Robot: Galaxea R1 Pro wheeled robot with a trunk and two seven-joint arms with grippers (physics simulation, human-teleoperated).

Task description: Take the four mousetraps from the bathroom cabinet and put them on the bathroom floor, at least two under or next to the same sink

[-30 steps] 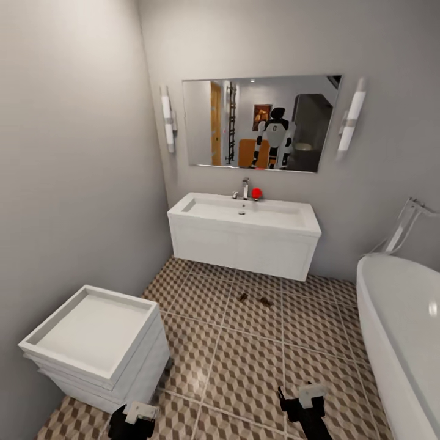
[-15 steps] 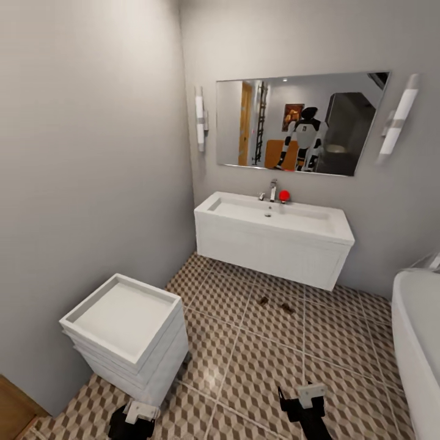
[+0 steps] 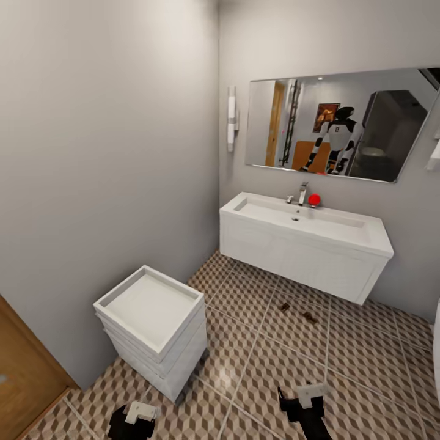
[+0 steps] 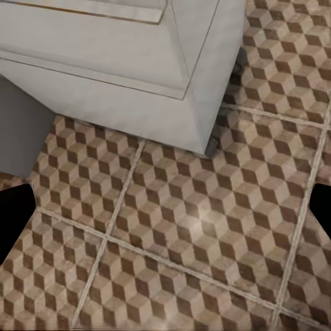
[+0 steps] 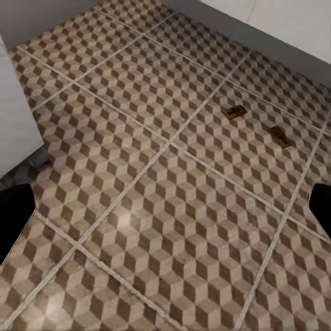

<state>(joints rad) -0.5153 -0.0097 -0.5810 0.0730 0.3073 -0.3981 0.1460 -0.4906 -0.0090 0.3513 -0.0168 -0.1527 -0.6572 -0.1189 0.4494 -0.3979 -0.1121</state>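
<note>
So there are two mousetraps (image 3: 285,307) (image 3: 310,318) lying flat on the bathroom floor (image 3: 256,360), side by side but a bit apart, just in front of the sink (image 3: 304,221). The right wrist view catches the same pair (image 5: 234,112) (image 5: 278,135) on the cube-pattern tiles, too small to make out the metal bits. The sink sits on a white wall-hung vanity (image 3: 299,260) at the far right, with a chrome faucet (image 3: 302,193) and a small red thing (image 3: 314,199) next to it, and a mirror (image 3: 339,125) above showing the robot's reflection. On the near left there's the white square cabinet (image 3: 153,321) against the wall. Both arms hang low at the near edge: left end effector (image 3: 131,421) and right end effector (image 3: 307,404). Each one's fingers are spread wide with nothing between them, going by the wrist views where dark fingertips (image 4: 14,214) (image 5: 12,214) sit at opposite edges over bare tile.
</note>
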